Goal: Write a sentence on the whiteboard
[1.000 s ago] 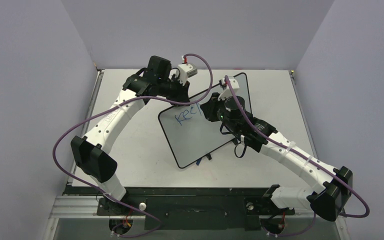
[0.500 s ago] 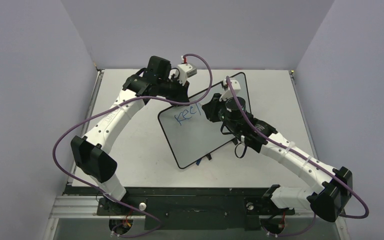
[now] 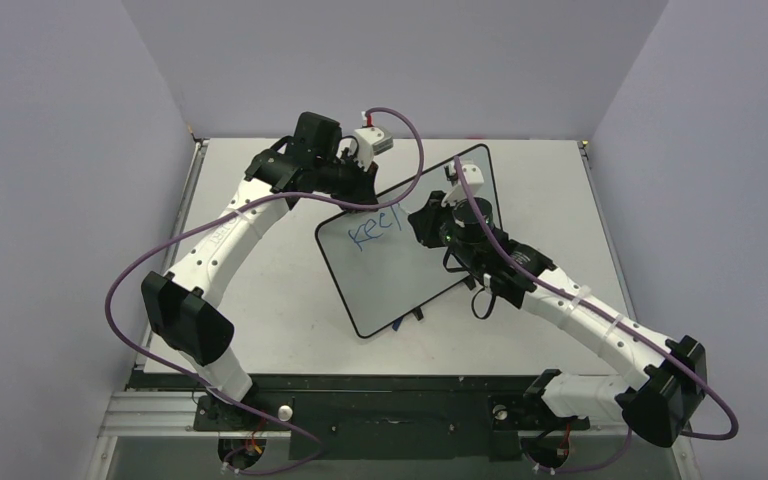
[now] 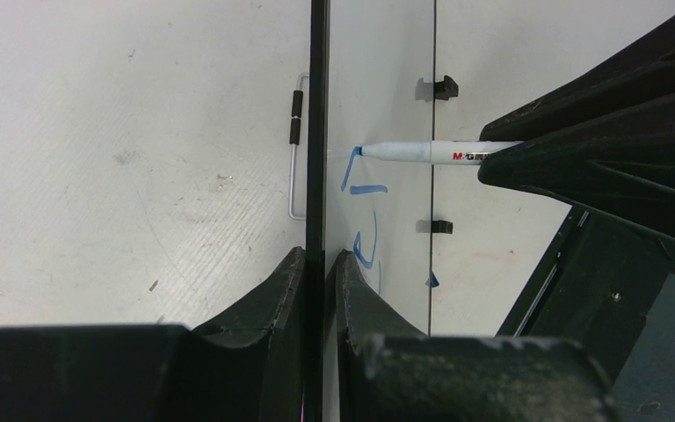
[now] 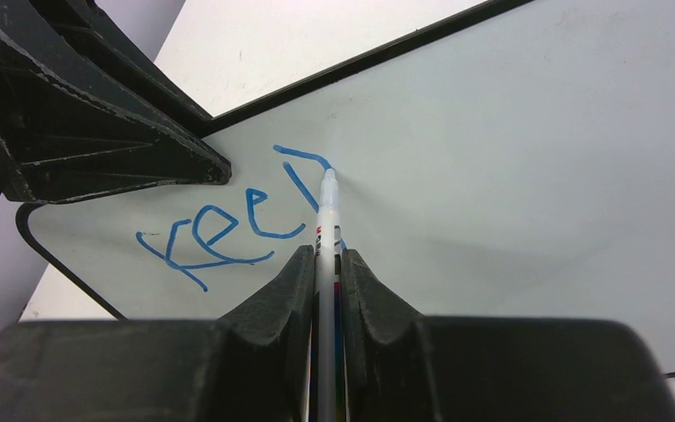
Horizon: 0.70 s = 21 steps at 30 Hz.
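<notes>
The whiteboard (image 3: 400, 275) lies tilted across the table's middle, its far edge raised. My left gripper (image 4: 321, 259) is shut on the whiteboard's black rim (image 4: 318, 132) at its far edge. My right gripper (image 5: 325, 259) is shut on a white marker (image 5: 327, 211), whose tip touches the whiteboard (image 5: 510, 158). The sentence (image 5: 228, 233) reads "kee" in blue with a partly drawn "p" at the marker's tip. In the top view the blue letters (image 3: 372, 228) sit beside my right gripper (image 3: 430, 222). The left wrist view shows the marker (image 4: 422, 152) touching the board's face.
The grey table (image 3: 260, 290) is walled by lilac panels left, right and behind. Two black clip feet (image 3: 408, 318) stick out at the board's near edge. A metal wire stand (image 4: 295, 149) lies behind the board. Purple cables loop over both arms.
My right gripper has shifted slightly right and toward me along the board, adding strokes of the "p". The left arm and the board have not moved.
</notes>
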Available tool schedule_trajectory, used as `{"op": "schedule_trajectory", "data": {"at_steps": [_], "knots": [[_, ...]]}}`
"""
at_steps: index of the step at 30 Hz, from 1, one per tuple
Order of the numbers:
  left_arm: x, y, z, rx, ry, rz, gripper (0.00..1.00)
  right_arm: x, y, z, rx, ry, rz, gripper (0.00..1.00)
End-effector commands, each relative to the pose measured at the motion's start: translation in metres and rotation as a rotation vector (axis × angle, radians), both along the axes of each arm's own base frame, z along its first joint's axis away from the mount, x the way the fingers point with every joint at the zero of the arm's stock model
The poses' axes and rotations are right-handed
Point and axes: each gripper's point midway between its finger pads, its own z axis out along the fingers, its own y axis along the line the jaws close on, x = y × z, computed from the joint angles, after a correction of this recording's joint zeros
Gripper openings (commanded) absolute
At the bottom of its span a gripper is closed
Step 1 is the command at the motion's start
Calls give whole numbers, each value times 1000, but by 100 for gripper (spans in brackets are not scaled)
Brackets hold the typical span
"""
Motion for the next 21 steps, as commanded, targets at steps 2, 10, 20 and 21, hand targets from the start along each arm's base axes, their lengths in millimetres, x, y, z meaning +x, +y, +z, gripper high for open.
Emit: {"op": "schedule_trajectory", "data": {"at_steps": [2, 10, 20, 21], "knots": [[16, 14, 34, 15, -178, 47, 0, -2, -6, -8, -3, 14, -7, 0], [15, 13, 36, 6, -183, 44, 0, -12, 1, -11, 2, 31, 49, 0], [15, 15, 38, 3, -190, 54, 0, -25, 5, 14, 35, -13, 103, 0], [15, 15, 38, 4, -191, 56, 0, -25, 4, 15, 37, -19, 99, 0]]}}
